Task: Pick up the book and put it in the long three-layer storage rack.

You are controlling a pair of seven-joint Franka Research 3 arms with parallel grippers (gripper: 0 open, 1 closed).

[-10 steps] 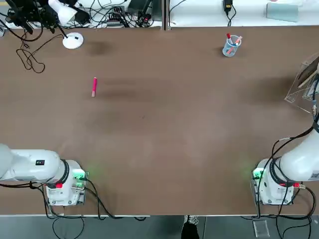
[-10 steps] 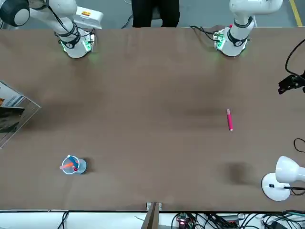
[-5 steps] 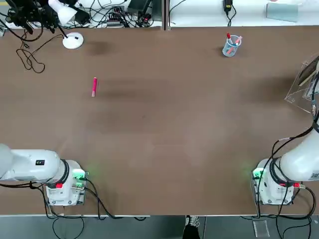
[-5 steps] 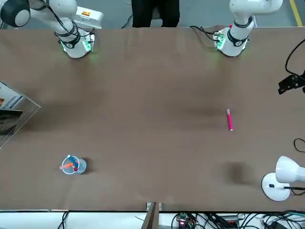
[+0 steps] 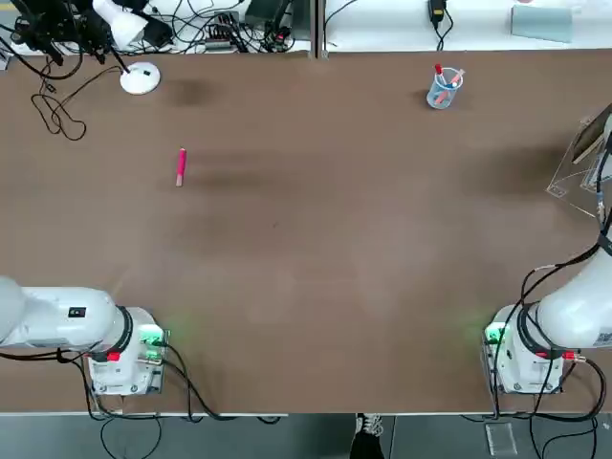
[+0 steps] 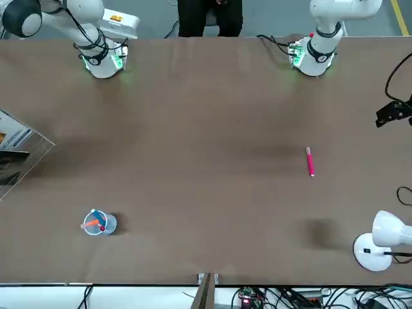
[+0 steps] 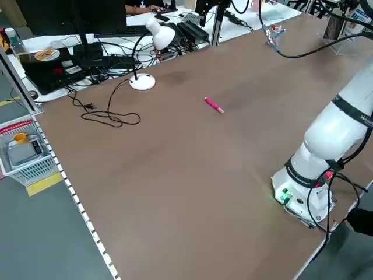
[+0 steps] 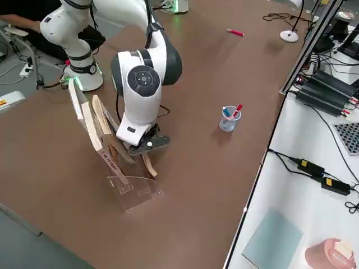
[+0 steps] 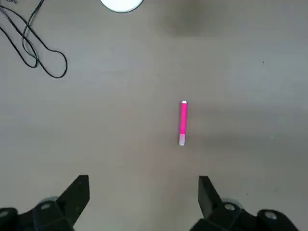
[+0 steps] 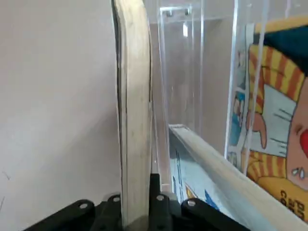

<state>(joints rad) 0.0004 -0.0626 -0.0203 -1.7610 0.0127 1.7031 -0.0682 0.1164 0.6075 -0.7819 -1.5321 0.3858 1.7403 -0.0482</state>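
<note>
Brown and wide, the table (image 5: 316, 239) is sitting with cables and boxes along its far edge. At the robot's right end of it, the long three-layer storage rack (image 8: 132, 188) is standing, clear like glass, with slanted walls. The book (image 10: 134, 125) is sitting upright, edge on, at the rack's near side, touching its clear wall as the right wrist view shows it. I cannot tell if it is all the way inside a slot. Other books (image 8: 90, 126) are leaning in the rack beside it, and one is showing a bright cartoon cover (image 10: 274, 115).

The right gripper (image 8: 147, 144) is reaching down at the rack, and its fingers are squeezing tight on the top edge of the book. The right arm (image 8: 140, 73) is bending over from its base (image 5: 521, 359) at the near right corner.

A little way off, toward the far edge, a small clear cup of pens (image 5: 443, 88) is standing by itself. Well apart, on the other half of the table, a pink pen (image 5: 181, 166) is lying flat. Farther still, a white desk lamp (image 5: 140, 76) is sitting at the far left corner with a black cord (image 5: 57, 110) curling near it.

The left gripper (image 9: 143, 199) is hanging high above the pink pen with its fingers spread wide, holding nothing. The left arm's base (image 5: 124, 354) is sitting at the near left corner.
</note>
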